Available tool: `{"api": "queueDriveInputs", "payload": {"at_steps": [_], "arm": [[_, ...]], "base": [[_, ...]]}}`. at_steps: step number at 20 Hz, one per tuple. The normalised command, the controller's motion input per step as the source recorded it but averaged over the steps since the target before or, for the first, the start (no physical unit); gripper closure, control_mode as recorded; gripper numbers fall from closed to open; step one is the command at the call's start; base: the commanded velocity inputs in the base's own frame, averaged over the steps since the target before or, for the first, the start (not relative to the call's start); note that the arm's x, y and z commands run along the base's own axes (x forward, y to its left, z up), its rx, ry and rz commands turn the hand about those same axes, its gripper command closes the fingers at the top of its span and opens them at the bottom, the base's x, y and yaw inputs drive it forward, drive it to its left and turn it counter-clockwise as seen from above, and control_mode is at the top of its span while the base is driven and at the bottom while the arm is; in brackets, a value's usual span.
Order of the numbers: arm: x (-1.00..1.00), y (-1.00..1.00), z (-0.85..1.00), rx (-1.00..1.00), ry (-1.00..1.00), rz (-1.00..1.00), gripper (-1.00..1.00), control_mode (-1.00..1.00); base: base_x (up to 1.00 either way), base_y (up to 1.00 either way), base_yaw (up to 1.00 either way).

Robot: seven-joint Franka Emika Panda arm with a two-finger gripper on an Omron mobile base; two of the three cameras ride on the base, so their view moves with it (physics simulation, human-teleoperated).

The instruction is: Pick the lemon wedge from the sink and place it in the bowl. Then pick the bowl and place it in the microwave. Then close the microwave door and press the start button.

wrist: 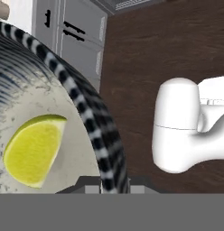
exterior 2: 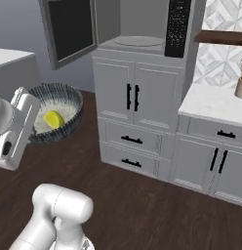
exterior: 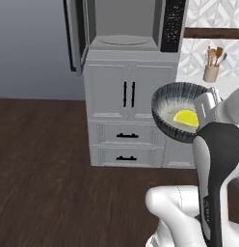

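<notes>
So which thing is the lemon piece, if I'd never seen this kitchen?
Start at the tall grey cabinet with the open microwave on top. In front of it and lower, the arm holds up a round dark-streaked bowl over the wooden floor. The lemon wedge lies on the bowl's pale inside, small and the one bright yellow thing around.

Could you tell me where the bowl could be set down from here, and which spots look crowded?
The microwave cavity stands open, its turntable plate bare, bordered by the swung-out microwave door and the control strip. The white counter right of the cabinets is bare near its front edge; a utensil holder crowds its back. The bowl holds the lemon wedge.
</notes>
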Motion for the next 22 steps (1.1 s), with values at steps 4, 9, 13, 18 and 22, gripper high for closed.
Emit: {"api": "queueDriveInputs", "payload": {"at_steps": [4,9,13,18,22], "arm": [[0.0,0.0,0.0,0.0,0.0,0.0,1.0,1.0],[0.0,0.0,0.0,0.0,0.0,0.0,1.0,1.0],[0.0,0.0,0.0,0.0,0.0,0.0,1.0,1.0],[0.0,0.0,0.0,0.0,0.0,0.0,1.0,1.0],[0.0,0.0,0.0,0.0,0.0,0.0,1.0,1.0]], "base": [[0.99,-0.79,0.21],[1.0,-0.33,0.24],[0.85,-0.42,0.31],[0.65,-0.49,0.34],[0.58,-0.3,0.32]]}}
